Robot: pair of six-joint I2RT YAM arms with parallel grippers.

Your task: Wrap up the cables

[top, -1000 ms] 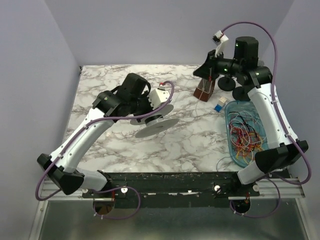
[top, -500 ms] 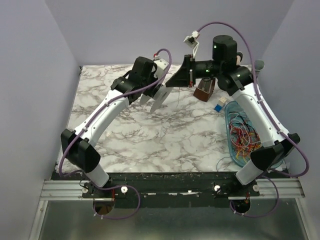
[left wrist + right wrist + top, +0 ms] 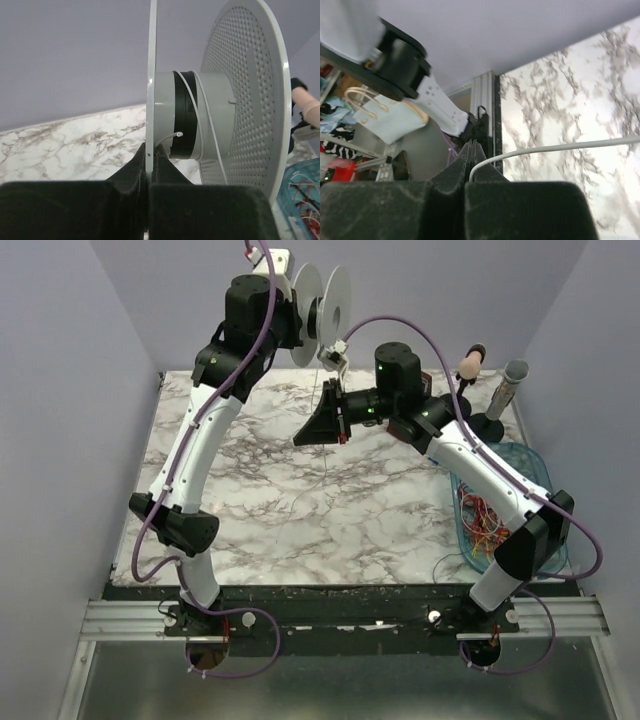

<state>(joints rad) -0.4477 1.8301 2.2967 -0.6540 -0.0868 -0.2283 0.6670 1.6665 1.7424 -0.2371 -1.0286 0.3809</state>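
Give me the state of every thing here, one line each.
Spool: held up above the table.
White cable: partly wound around the spool's hub.
Left pincer: shut on the spool's rim.
Right pincer: shut on the white cable.
Coloured wires: tangled in the tray.

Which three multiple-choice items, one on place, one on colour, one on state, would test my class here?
1. Where do the coloured wires lie? A in the blue tray; B on the floor; C on a shelf.
2. What colour is the cable in the right gripper? A red; B white; C green.
3. How is the left gripper? A wide open; B shut on the flange of the spool; C shut empty.
Key: 1A, they tangle inside it; 2B, a white strand leaves its jaws; 3B, the disc sits clamped.
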